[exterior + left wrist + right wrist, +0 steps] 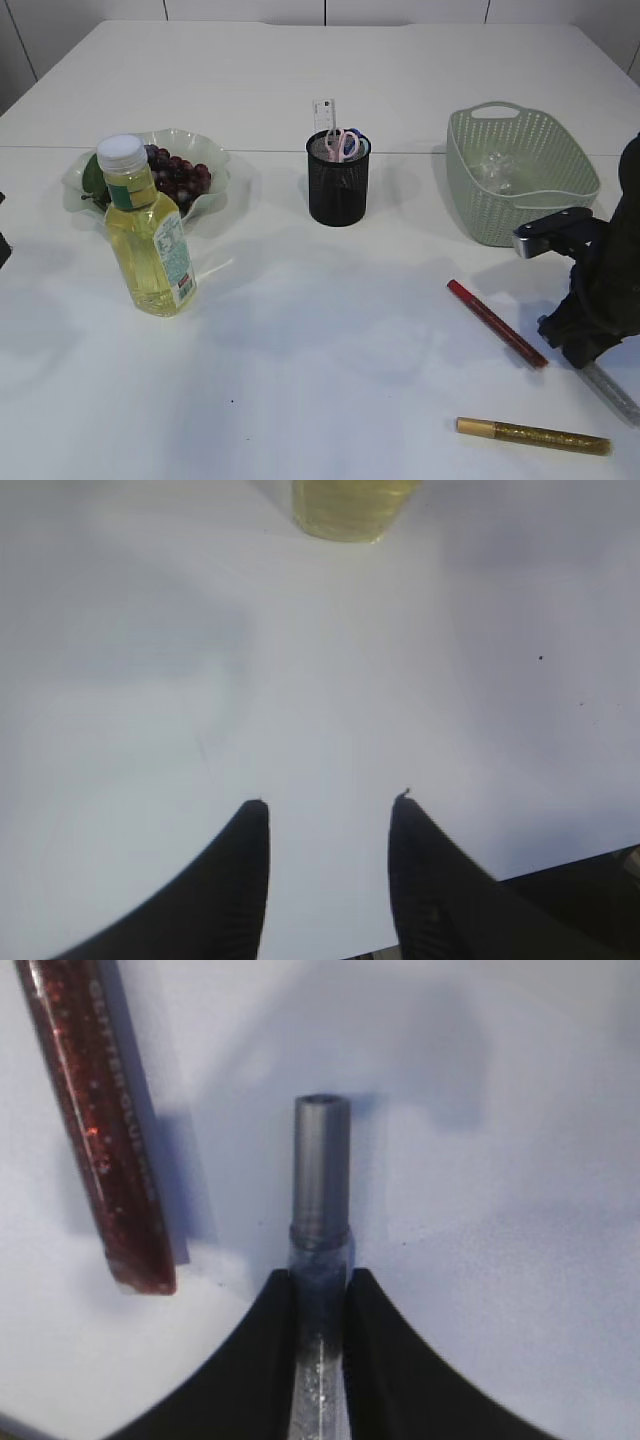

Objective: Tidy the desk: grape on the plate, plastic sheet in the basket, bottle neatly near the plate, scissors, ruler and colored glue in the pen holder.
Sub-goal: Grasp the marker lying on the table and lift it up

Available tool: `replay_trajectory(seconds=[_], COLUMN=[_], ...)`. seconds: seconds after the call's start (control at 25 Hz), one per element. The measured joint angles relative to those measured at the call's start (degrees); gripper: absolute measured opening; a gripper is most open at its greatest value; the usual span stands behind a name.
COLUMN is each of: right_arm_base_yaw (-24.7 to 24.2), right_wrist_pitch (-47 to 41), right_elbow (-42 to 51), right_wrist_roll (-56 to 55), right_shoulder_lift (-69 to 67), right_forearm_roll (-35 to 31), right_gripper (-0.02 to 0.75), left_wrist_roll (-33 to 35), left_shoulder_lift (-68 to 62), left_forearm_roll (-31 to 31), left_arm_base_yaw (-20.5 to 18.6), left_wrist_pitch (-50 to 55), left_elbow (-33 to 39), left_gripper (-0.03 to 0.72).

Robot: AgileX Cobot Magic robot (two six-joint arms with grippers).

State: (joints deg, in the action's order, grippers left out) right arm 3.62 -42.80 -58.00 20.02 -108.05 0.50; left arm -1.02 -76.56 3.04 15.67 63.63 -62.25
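Note:
My right gripper [320, 1278] is shut on a silver colored glue pen [321, 1160] that lies on the table, its grey cap sticking out past the fingertips. A red glue pen [100, 1120] lies just left of it. In the exterior view the silver pen [612, 392] pokes out under the right arm, with the red pen [497, 323] and a gold pen [533, 435] nearby. Scissors [345, 143] and ruler [323, 110] stand in the black pen holder [337, 190]. Grapes [180, 175] lie on the plate [75, 185], the bottle [150, 240] in front. My left gripper [330, 805] hangs open over bare table.
The green basket [520, 190] at the back right holds the clear plastic sheet [497, 168]. The bottle's base [350, 505] shows at the top of the left wrist view. The table's near edge lies just behind the left fingers.

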Motion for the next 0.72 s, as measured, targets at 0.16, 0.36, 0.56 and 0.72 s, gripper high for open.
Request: replay_trajectory(seconds=[0.16,0.36,0.56,0.72], right_arm_base_yaw=[0.0,0.0,0.0,-0.1], right_wrist_pitch=[0.0,-0.3,-1.8,-5.0], right_elbow=[0.0,0.0,0.0,-2.1], right_wrist_roll=[0.0,0.0,0.1,2.9], right_shoulder_lift=[0.0,0.1,3.8,9.6], right_forearm_roll=[0.1,-0.1,-2.5,-7.1], right_gripper=[0.088,0.069,0.067,0.067], left_wrist_roll=[0.0,0.0,0.0,0.0], left_shoulder_lift=[0.0,0.0,0.0,0.0], left_forearm_roll=[0.0,0.0,0.0,0.0], left_arm_base_yaw=[0.0,0.0,0.0,0.0], left_wrist_pitch=[0.0,0.0,0.0,0.0], left_elbow=[0.0,0.0,0.0,0.0], left_gripper=[0.290,0.290,0.290,0.290])
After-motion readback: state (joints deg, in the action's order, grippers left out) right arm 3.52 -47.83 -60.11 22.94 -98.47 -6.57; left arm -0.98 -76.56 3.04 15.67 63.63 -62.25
